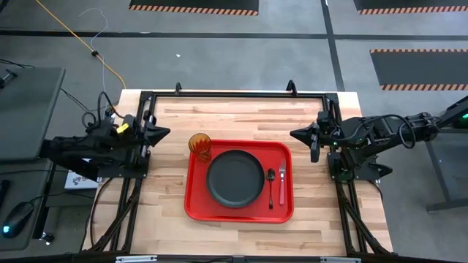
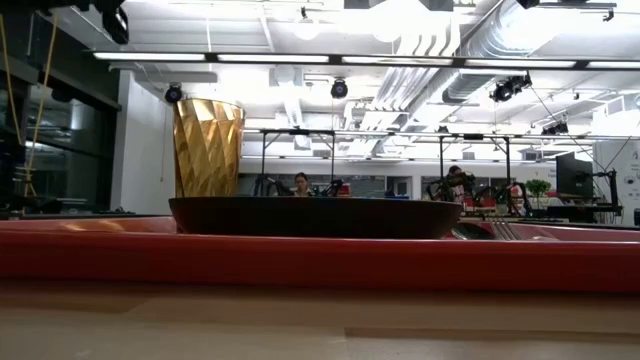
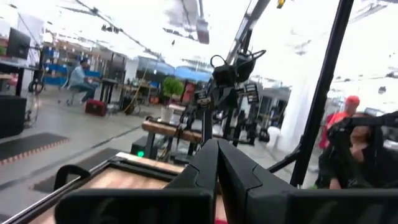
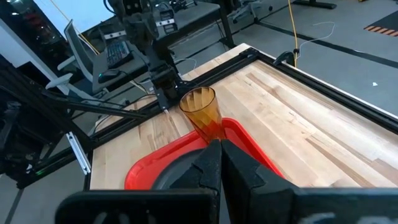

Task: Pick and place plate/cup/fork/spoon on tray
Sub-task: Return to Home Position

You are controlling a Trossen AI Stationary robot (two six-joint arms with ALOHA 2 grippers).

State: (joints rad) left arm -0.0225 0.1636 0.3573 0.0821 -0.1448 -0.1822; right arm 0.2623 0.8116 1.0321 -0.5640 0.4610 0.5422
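The red tray (image 1: 196,208) lies flat on the wooden table's middle. The dark plate (image 1: 235,177) rests on the tray's centre. The amber cup (image 1: 199,145) stands upright on the tray's far left corner. The dark spoon (image 1: 270,185) and the pink-handled fork (image 1: 282,183) lie side by side on the tray, right of the plate. My left gripper (image 1: 164,132) is shut and empty at the table's left edge. My right gripper (image 1: 295,134) is shut and empty at the table's right side. The cup (image 4: 202,112) and tray (image 4: 242,140) also show in the right wrist view.
A black metal frame (image 1: 234,95) runs around the table's far and side edges. Bare wood lies between the tray and the frame on all sides. People sit at desks in the room beyond the table (image 2: 300,183).
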